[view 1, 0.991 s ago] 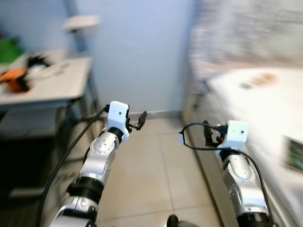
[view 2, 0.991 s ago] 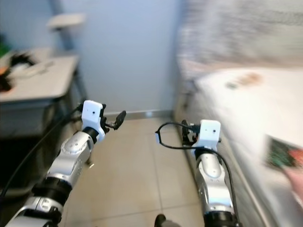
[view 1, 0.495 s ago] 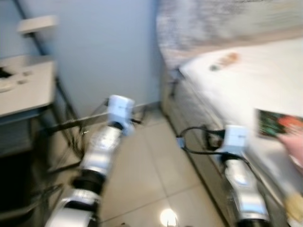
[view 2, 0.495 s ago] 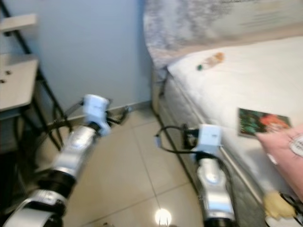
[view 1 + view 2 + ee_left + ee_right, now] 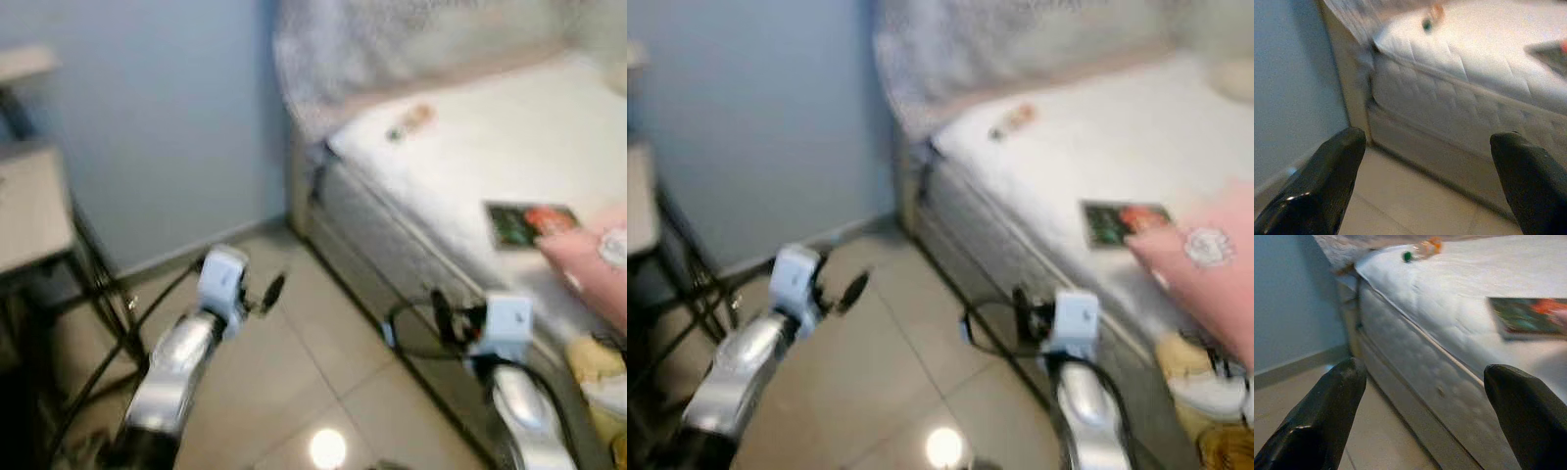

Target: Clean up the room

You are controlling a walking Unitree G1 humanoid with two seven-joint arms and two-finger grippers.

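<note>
A white bed fills the right side, and on it lie a small bottle with a green cap, a dark picture book and a pink pillow. Both arms are raised over the tiled floor beside the bed. My left gripper is open and holds nothing; its wrist view looks at the mattress side, with the bottle far off. My right gripper hangs close to the bed's edge, open and empty too. Between its fingers I see the bottle and the book.
A pale desk on black legs stands at the left against the blue wall. Yellowish soft things lie at the bed's near right end. A bright light spot glints on the beige floor tiles between my arms.
The camera has swung right: the desk has slid off to the left and the bed, book and pillow have come further into view. Both arms keep their raised pose.
</note>
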